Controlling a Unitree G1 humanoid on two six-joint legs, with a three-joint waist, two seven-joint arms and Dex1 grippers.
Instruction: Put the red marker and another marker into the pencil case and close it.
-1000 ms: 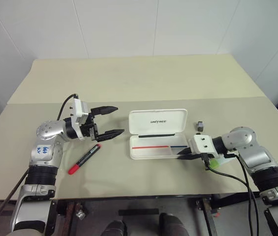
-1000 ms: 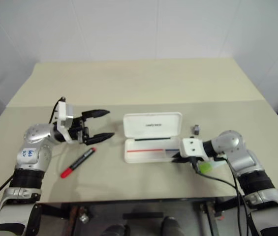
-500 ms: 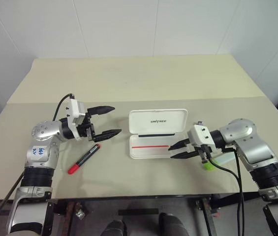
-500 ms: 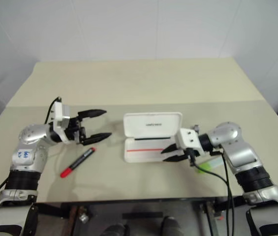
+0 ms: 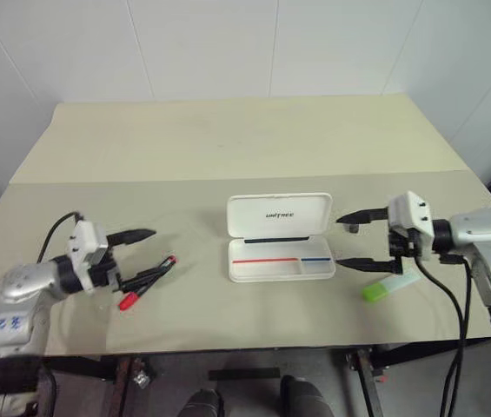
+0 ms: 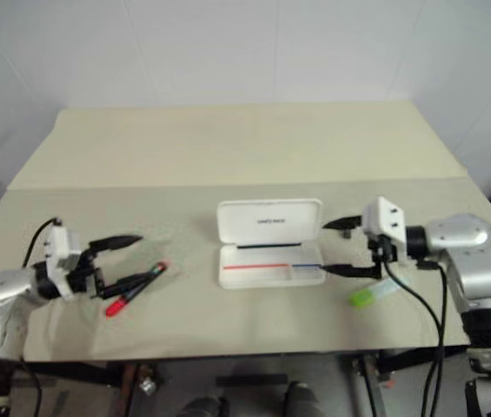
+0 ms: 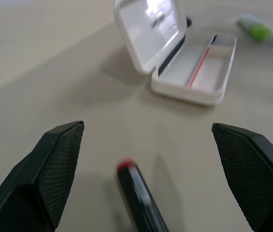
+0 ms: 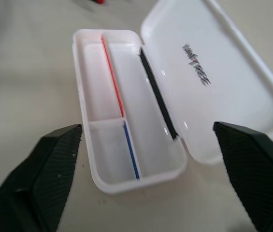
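- Left pincer point(image 5: 137, 258): jaws spread wide, holding nothing. Note the red marker point(image 5: 147, 281) lying on the desk point(image 5: 228, 148) just ahead of its tips, long axis running roughly along the pincer's own line, so you need not turn the wrist to span the barrel.
- Right pincer point(image 5: 353, 239): wide open, empty. Green highlighter point(image 5: 388, 287) lies just beneath and beside it; the pencil case point(image 5: 280, 237), lid up, lies ahead of its tips.
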